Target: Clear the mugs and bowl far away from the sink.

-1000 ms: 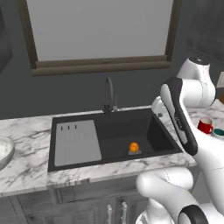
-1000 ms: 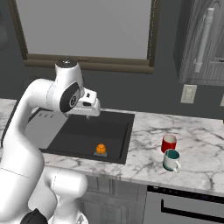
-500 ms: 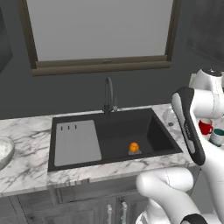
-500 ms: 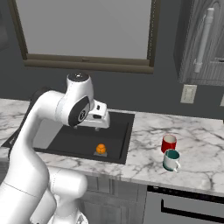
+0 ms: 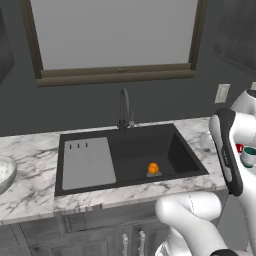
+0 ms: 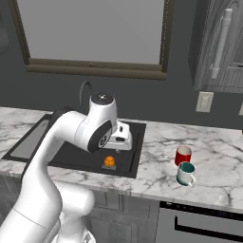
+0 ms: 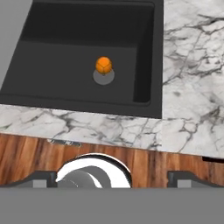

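Gripper (image 7: 112,177) hung wide open and empty above the sink (image 7: 87,52). Both mugs, red (image 6: 182,155) and teal-lined (image 6: 186,173), sat on the bench beside it; bowl (image 5: 5,172) far left, all unmoved.

Dark grey wall (image 5: 165,97) running behind, wide brown-framed window (image 6: 95,33) glowing pale, white outlet (image 6: 204,101) sitting right of it, grey wood cabinet (image 6: 220,45) hanging at right, marbled countertop (image 7: 192,74) spreading, wooden floor (image 7: 30,155) showing below.
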